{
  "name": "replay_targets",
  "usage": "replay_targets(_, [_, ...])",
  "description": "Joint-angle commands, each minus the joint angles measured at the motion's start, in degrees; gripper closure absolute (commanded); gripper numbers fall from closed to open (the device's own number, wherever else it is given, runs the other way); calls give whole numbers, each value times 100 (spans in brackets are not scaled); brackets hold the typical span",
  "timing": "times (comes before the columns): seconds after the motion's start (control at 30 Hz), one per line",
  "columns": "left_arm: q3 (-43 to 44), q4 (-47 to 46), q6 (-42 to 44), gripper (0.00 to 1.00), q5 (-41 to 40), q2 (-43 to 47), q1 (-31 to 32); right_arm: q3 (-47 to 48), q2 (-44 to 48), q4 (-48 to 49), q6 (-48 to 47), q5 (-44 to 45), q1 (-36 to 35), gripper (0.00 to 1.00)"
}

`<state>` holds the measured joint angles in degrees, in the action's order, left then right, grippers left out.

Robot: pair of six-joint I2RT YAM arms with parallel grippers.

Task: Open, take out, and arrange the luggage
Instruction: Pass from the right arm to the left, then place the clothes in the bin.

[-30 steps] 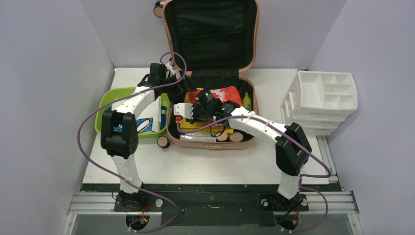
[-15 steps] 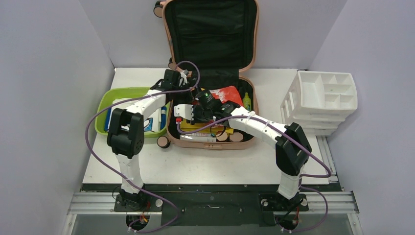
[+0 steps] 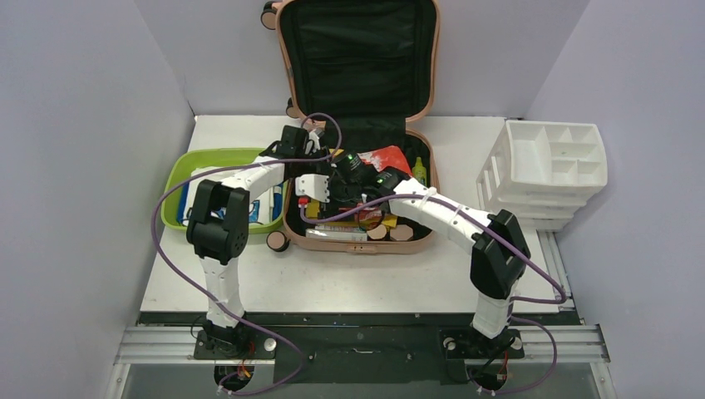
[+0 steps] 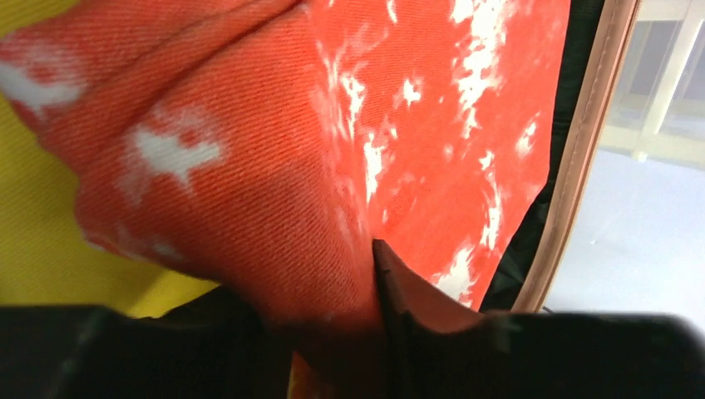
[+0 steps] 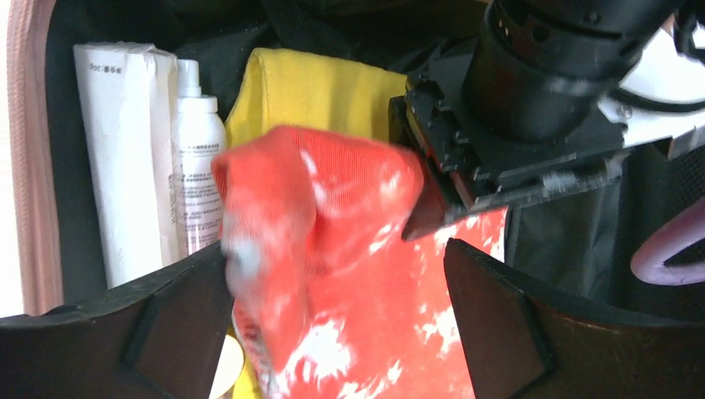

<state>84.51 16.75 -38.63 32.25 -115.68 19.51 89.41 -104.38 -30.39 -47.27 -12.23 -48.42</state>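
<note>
Luggage open at far middle of counter, lid propped upright against back wall, black lining showing, lower half packed full. Left fingers pinching a fold of red cloth with white splotches, fabric bunched between them over the open half. Right fingers spread wide on either side of same cloth, with its loose part between them. Behind cloth, folded yellow fabric; beside that, white spray bottle and white packet lying along pink side wall. Lime-green tub just left of luggage, touching or not, cannot tell; white organizer well apart at right edge of counter.
</note>
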Motion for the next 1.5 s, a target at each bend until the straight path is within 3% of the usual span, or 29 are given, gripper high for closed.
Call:
replay_targets(0.0, [133,-244,-8,84,631,-47,-54,327,825,-581,264,-18,128,14])
replay_targets(0.07, [160,-186,26,99,695,-1,-174,357,1101,-951,342,-149,288,13])
replay_targets(0.2, [316,-5,161,100,889,131,-304,-88,1697,-1169,496,-517,836,13])
replay_targets(0.47, [1290,1339,936,100,627,332,-368,-1630,2765,-250,1059,-1215,2123,12])
replay_targets(0.63, [2243,2455,1665,100,124,227,-529,-2139,3030,86,1146,-1267,2252,12])
replay_targets(0.97, [3252,4406,2788,100,-503,-260,-1701,-2571,3295,415,1170,-1231,2295,12])
replay_targets(1.23, [3554,5089,3453,100,-801,-84,-2573,-2710,3366,544,1137,-1245,2354,11])
replay_targets(1.47, [4143,5999,4402,100,-751,-563,-3221,-2780,3383,613,1107,-1256,2364,11])
